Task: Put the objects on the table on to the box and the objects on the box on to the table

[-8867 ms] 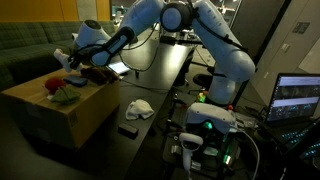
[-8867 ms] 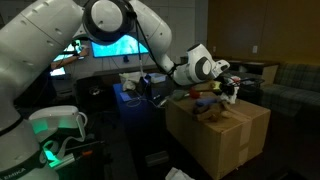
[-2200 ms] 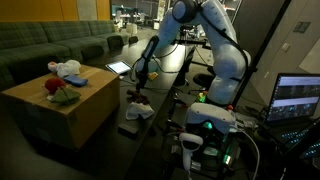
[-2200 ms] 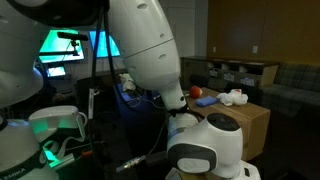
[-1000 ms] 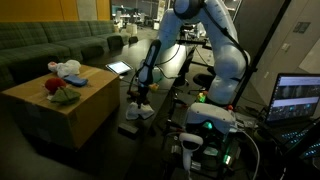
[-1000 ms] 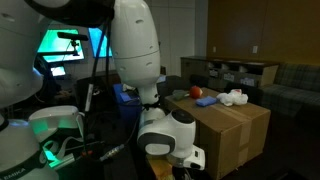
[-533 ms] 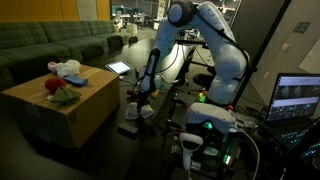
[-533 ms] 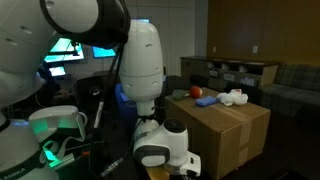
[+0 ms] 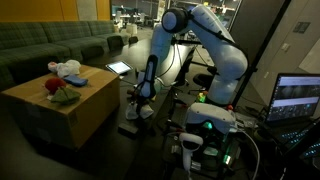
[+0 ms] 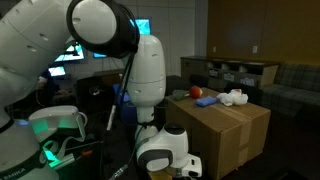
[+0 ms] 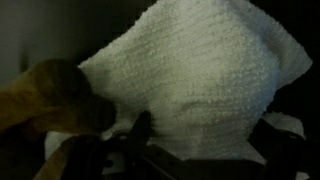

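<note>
- Task item: white cloth (image 9: 143, 113) is seen on tabletop (image 9: 152, 130), near its robot-side edge.
- End effector (image 9: 139, 103) is lowered onto it; jaws are wide open.
- Step judged: cloth pickup. Next: closure, lift, transfer to box (image 9: 45, 115) top.

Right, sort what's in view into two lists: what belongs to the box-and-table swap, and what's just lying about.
Belongs to the job: cardboard box; red item and white plush on top of it; white cloth on the table, brown item beside it; gripper.

Just lying about: laptop; sofa.
</note>
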`<control>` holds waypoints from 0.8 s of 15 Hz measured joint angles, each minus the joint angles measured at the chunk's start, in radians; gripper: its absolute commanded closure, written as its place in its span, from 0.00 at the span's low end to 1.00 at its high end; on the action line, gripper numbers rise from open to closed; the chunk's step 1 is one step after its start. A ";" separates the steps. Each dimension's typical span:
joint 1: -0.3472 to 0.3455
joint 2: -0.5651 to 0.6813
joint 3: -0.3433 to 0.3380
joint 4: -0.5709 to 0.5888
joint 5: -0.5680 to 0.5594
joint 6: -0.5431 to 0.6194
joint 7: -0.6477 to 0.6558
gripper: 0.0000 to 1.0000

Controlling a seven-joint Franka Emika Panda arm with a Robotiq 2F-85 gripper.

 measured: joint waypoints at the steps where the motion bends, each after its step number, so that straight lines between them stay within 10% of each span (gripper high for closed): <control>1: 0.009 0.000 -0.006 0.004 -0.003 0.000 0.002 0.45; 7: -0.018 -0.021 0.025 0.011 -0.043 -0.066 0.002 0.90; 12: -0.219 -0.124 0.210 -0.037 -0.054 -0.254 -0.066 0.90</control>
